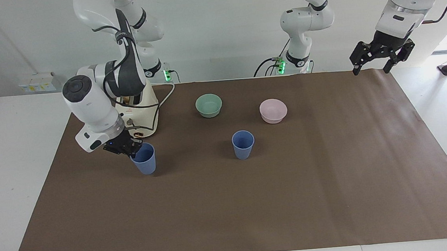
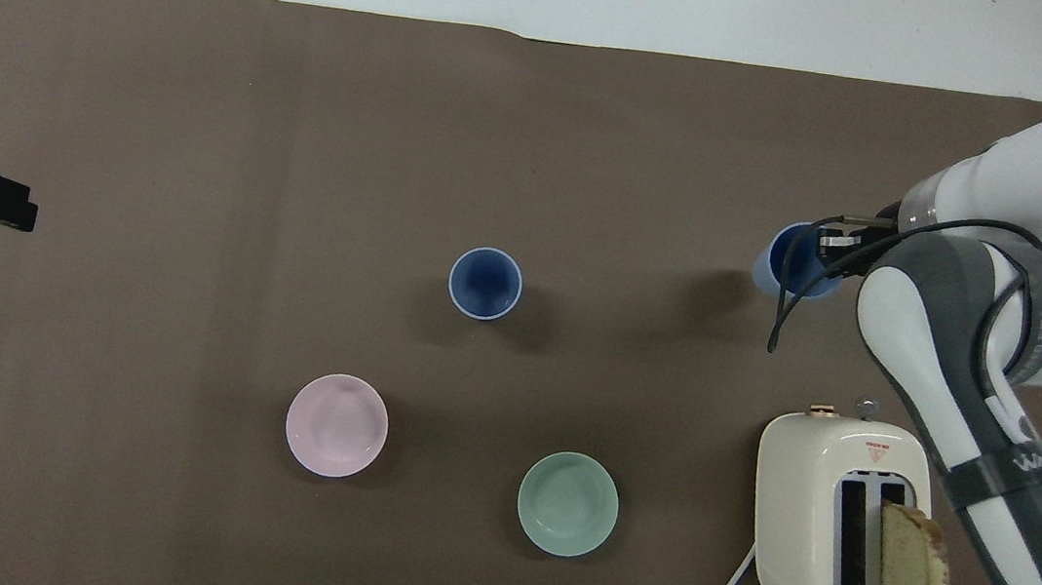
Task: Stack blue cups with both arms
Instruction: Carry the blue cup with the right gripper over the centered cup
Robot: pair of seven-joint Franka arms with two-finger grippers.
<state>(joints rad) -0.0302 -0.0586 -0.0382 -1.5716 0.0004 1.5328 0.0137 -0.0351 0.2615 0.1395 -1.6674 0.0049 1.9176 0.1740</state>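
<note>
right gripper (image 1: 132,148): I read the fingers as clamped on the rim of one blue cup (image 1: 144,159), on the side toward the right arm's end of the table; the cup's shadow lies apart from it in the overhead view, so it looks lifted clear of the mat.
held cup, place: over the mat toward the right arm's end of the tabletop, at about 9 o'clock from the other cup in the facing view.
second blue cup (image 1: 243,144): upright on the brown mat (image 1: 293,200) mid-tabletop, open end up, nothing touching it.
left gripper (image 1: 381,53): up in the air over the middle of the mat's edge at the left arm's end, fingers spread open and empty; this arm waits.
green bowl (image 1: 208,105): on the mat, at 11 o'clock from the standing cup in the facing view.
pink bowl (image 1: 273,111): on the mat, at 1 o'clock from that cup.
toaster (image 2: 834,520): cream, with a slice of bread (image 2: 912,565) standing in one slot; nearer to the robots than the held cup.
</note>
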